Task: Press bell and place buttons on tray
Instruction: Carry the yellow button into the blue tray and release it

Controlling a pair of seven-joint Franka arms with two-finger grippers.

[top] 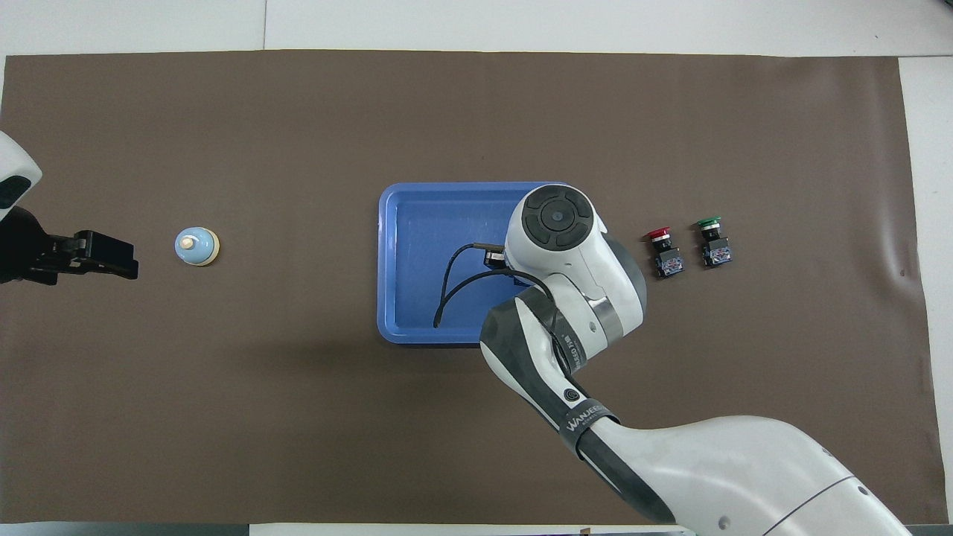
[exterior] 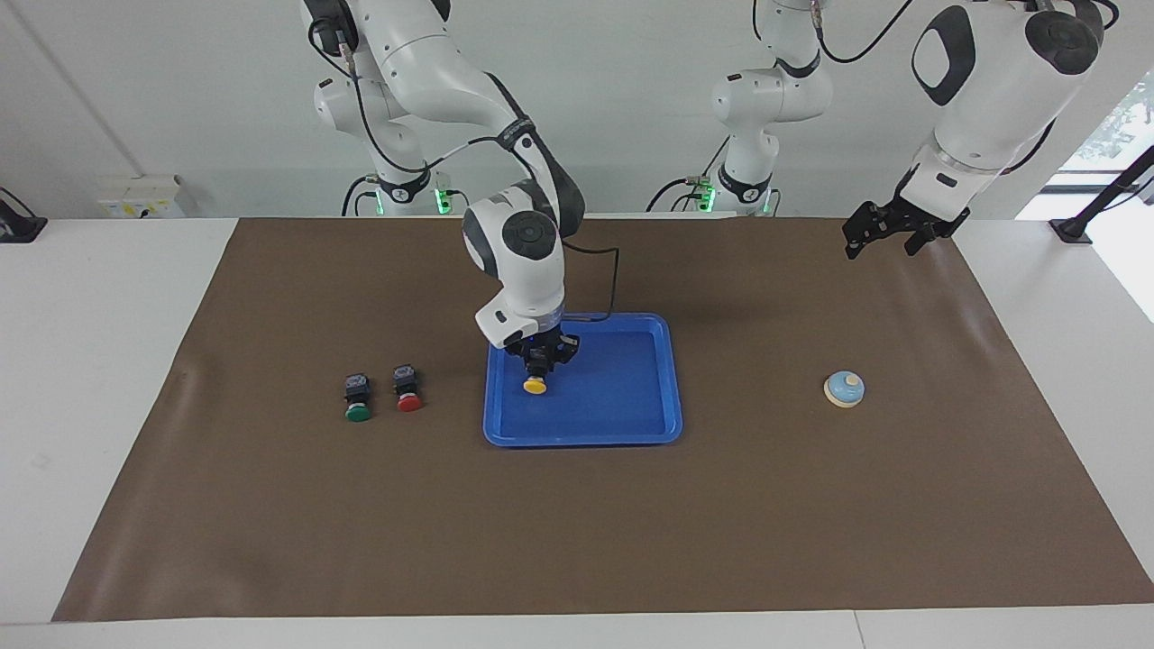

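Note:
My right gripper [exterior: 538, 363] reaches down into the blue tray [exterior: 631, 424], shut on the black body of the yellow button [exterior: 535, 385]. Its yellow cap sits low over the tray floor at the tray's end toward the right arm. In the overhead view the right wrist hides this button and the gripper over the tray [top: 417, 298]. The red button [exterior: 408, 392] [top: 664, 253] and the green button [exterior: 357, 401] [top: 713, 242] lie side by side on the mat beside the tray, toward the right arm's end. The light-blue bell [exterior: 845, 388] [top: 196, 246] stands toward the left arm's end. My left gripper [exterior: 883, 245] [top: 123, 257] waits open in the air near the bell.
A brown mat [exterior: 577, 541] covers most of the white table. A black cable [top: 454, 286] from the right wrist loops over the tray.

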